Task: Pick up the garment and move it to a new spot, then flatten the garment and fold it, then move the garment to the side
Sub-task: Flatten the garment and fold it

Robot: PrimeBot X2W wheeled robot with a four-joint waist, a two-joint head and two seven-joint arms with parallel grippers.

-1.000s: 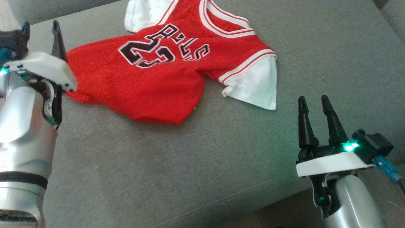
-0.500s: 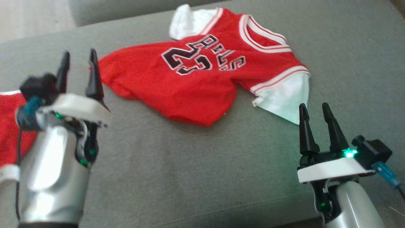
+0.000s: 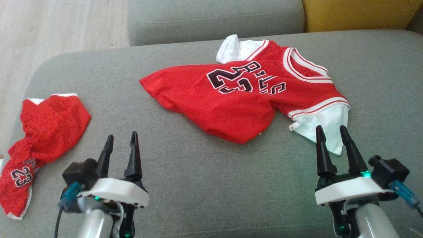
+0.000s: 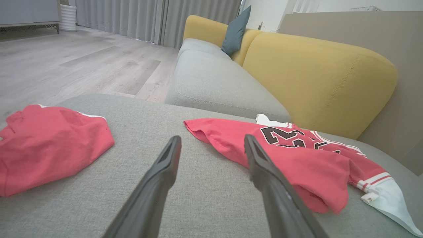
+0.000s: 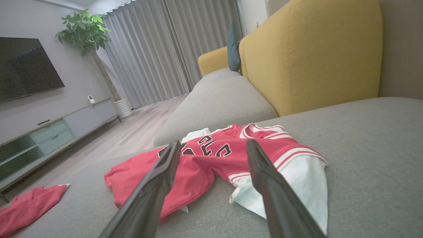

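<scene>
At the bottom of the head view, low over the grey seat cushion point(image 3: 198, 191), both pincers point up the frame; the left gripper point(image 3: 122, 135), lower left, has its two dark fingers spread wide with nothing between them; the right gripper point(image 3: 330, 127), lower right, is just as wide and just as empty, its tips showing against the near edge of a white sleeve point(image 3: 325, 124), though I cannot tell whether they touch it; at the left edge a pair of red shorts point(image 3: 49, 122) lies crumpled, well apart from both pincers; above centre and right of it the red jersey point(image 3: 231, 102) lies face up and rumpled on the cushion, numbered 23, its hem toward the left and collar toward the right; beyond it, at the top, are a second grey cushion point(image 3: 214, 16), a yellow backrest point(image 3: 357, 13) and wooden floor point(image 3: 49, 26).
</scene>
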